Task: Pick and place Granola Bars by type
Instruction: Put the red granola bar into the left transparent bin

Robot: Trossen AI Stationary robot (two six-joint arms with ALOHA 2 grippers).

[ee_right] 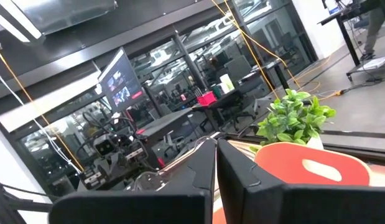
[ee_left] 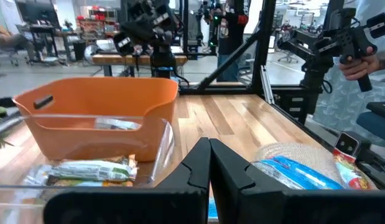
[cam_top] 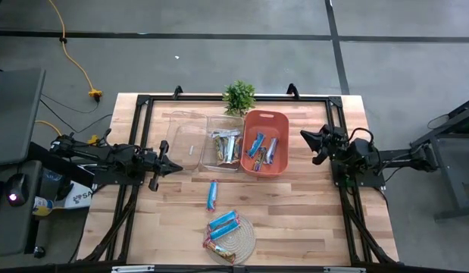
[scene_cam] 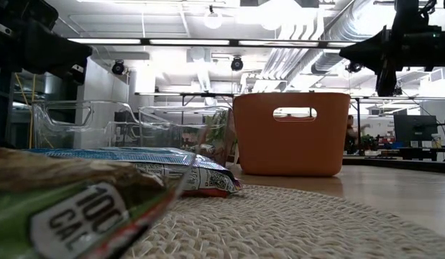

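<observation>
left end effector point(cam_top: 176, 166): mine, parked at the left side of the tabletop point(cam_top: 310, 220), fingers pressed together, holding nothing, tip pointing at the clear bins

right end effector point(cam_top: 304, 136): also mine, over on the right just beside the orange bin point(cam_top: 283, 117), fingers pressed together too, nothing in it

sorted so far: a mix of granola bars point(cam_top: 256, 144) in the orange bin, brown-gold ones point(cam_top: 226, 144) in the middle clear bin point(cam_top: 215, 121); the left clear bin point(cam_top: 187, 125) looks empty to me

still loose: one blue bar point(cam_top: 212, 194) lying alone on the bare wood between the bins and the woven mat point(cam_top: 249, 241), plus a small pile on the mat point(cam_top: 224, 225), blue ones on top and a brown-gold one at the near edge

how they'll handle: I'd guess light and flat, crinkly slick foil, a bit bendy, so they could skate or slip out of a lazy pinch

where to grab: across the narrow width near the middle, not the crimped ends; the lone blue bar looks like the easy one since nothing's touching it
</observation>
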